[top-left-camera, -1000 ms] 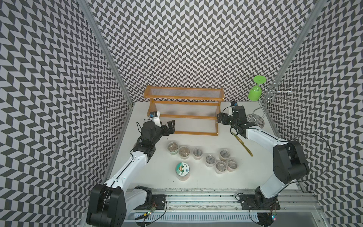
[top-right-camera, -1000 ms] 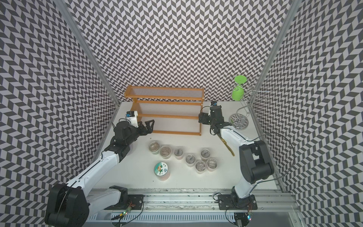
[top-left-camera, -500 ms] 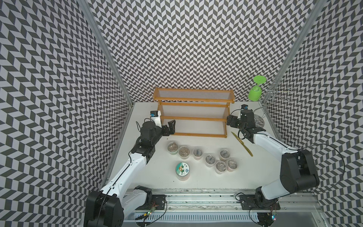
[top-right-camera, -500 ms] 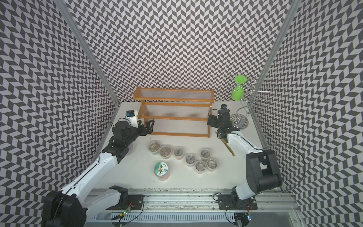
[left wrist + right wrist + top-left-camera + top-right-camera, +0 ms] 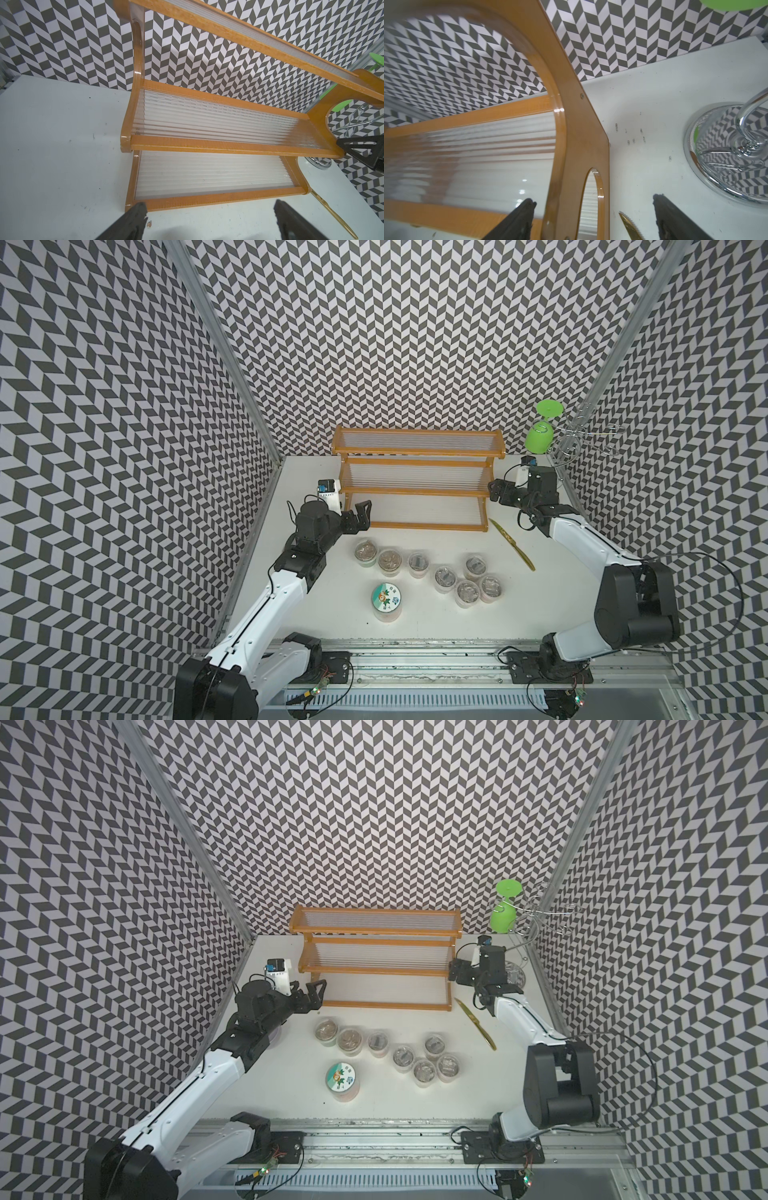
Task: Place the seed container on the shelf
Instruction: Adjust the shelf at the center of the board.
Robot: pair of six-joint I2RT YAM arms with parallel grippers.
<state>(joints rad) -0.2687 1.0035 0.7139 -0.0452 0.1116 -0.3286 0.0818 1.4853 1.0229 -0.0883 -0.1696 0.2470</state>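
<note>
Rightward slid the shelf point(image 5: 415, 488) across my white worktop point(image 5: 436, 626) between chevron walls point(image 5: 395, 344). My left pincer point(image 5: 208, 204) gaped empty at its corner; seed containers point(image 5: 419, 563) stood in front; my right pincer point(image 5: 593, 199) straddled its end panel point(image 5: 581, 145), wide apart.
</note>
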